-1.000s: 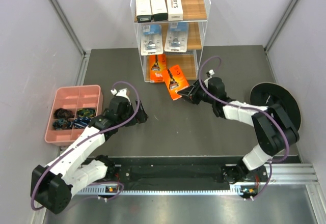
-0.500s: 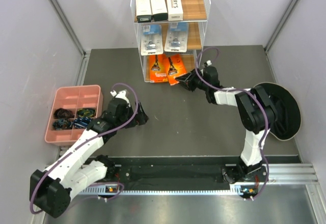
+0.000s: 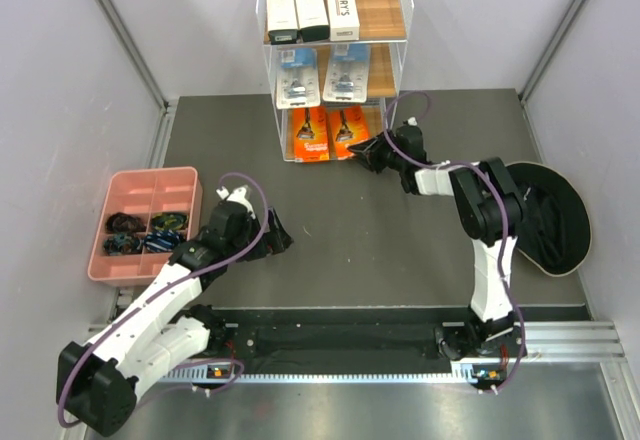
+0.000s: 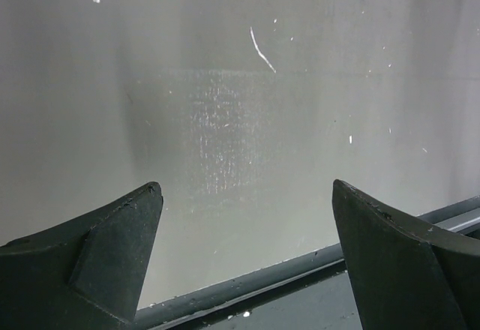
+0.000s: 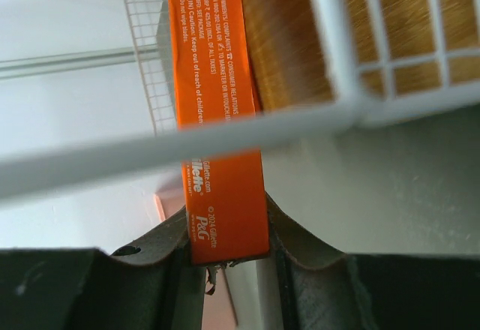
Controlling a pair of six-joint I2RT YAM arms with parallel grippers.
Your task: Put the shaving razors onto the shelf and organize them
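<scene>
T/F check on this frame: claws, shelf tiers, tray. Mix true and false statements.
1. The right claw is shut on an orange card at the shelf's bottom tier. True.
2. The left claw grips a blister pack. False: it is open and empty.
3. Three white boxes sit on the top tier. True.
4. The middle tier is bare. False: two blue blister packs lie there.
5. The pink tray holds an orange card. False: it holds only small dark items.

Two white-and-black jointed arms with looping purple cables
</scene>
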